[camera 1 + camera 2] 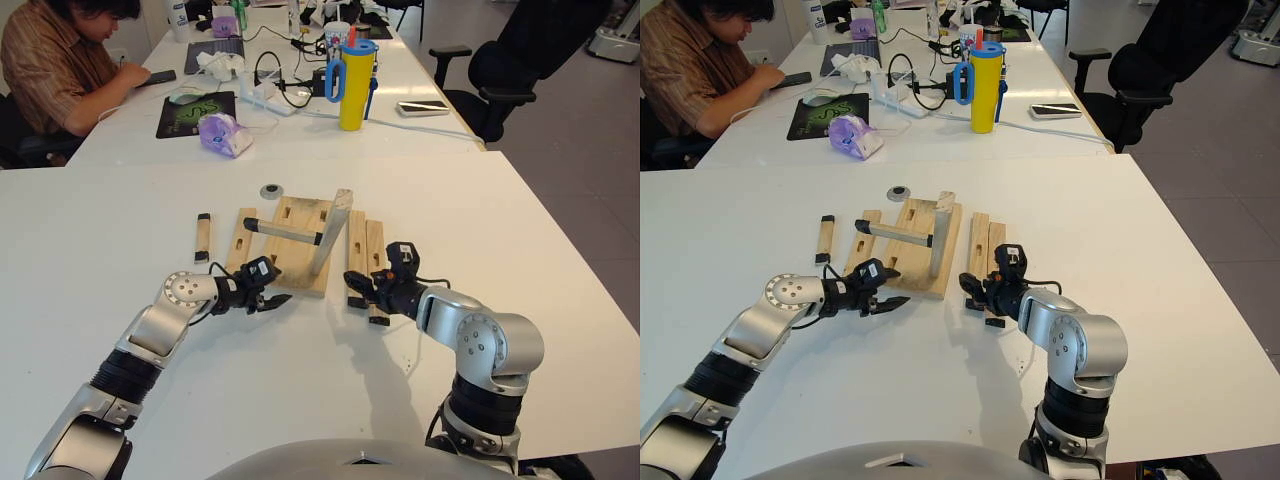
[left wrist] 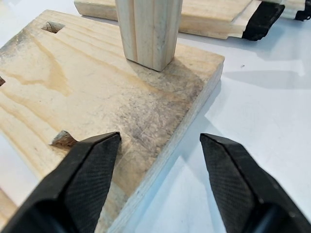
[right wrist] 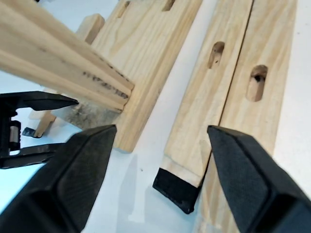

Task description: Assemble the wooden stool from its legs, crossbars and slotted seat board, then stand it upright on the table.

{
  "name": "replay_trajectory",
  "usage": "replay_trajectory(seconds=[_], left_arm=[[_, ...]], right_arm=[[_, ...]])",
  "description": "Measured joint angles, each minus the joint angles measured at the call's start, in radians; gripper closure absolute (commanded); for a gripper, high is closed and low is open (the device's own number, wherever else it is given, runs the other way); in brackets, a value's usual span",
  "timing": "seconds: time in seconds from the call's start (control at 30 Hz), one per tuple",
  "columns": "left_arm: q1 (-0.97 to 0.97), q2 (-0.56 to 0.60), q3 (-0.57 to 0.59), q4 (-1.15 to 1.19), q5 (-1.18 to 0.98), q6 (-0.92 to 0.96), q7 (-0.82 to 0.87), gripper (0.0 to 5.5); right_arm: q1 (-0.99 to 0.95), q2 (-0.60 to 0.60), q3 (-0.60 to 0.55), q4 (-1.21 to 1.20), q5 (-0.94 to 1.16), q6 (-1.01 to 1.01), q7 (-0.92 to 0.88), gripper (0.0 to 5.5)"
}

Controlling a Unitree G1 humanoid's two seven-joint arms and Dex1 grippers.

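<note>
A wide white table is seen, with a second white table butted behind it, on which a yellow bottle, a dark mouse pad and cables are crowded. A black office chair stands on grey floor beyond the right edge.

The slotted seat board lies flat near the middle of the front table. One leg is stood in it, tilted, and a crossbar is held off the board from that leg toward the left. Two loose legs lie side by side just right of the board, another leg just left of it, and a short black-tipped piece farther left. A small grey disc sits behind the board.

The left gripper is spread apart, grasping nothing, at the board's near left corner. The right gripper is likewise released, its fingers parted over the black-capped near ends of the loose legs.

Bare tabletop is left on both sides of the parts and toward the near edge
</note>
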Motion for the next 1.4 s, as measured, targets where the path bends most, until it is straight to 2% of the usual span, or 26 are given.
replay_trajectory(seconds=[0.33, 0.53, 0.9, 1.07, 1.2, 1.4], left_arm=[[0.000, -0.001, -0.005, 0.000, 0.000, 0.000, 0.008, 2.46], [0.009, -0.031, -0.015, -0.009, 0.005, 0.026, 0.058, 2.46], [0.038, -0.100, -0.029, -0.091, 0.026, 0.144, 0.183, 2.46], [0.046, -0.128, -0.030, -0.119, 0.043, 0.198, 0.213, 2.46], [0.045, -0.149, -0.031, -0.119, 0.054, 0.231, 0.229, 2.46], [0.024, -0.189, -0.059, -0.119, 0.067, 0.264, 0.233, 2.46]], right_arm=[[0.025, 0.000, -0.012, 0.080, 0.033, -0.015, -0.035, 2.03], [0.028, -0.007, 0.078, 0.084, 0.003, -0.032, -0.092, 2.03], [0.015, -0.102, 0.120, 0.086, -0.040, 0.002, -0.129, 2.03], [0.015, -0.092, 0.115, 0.089, -0.040, -0.001, -0.133, 2.03], [0.015, -0.095, 0.139, 0.123, -0.048, -0.045, -0.134, 2.03], [-0.012, -0.116, 0.242, 0.229, -0.113, -0.190, -0.165, 2.03]])
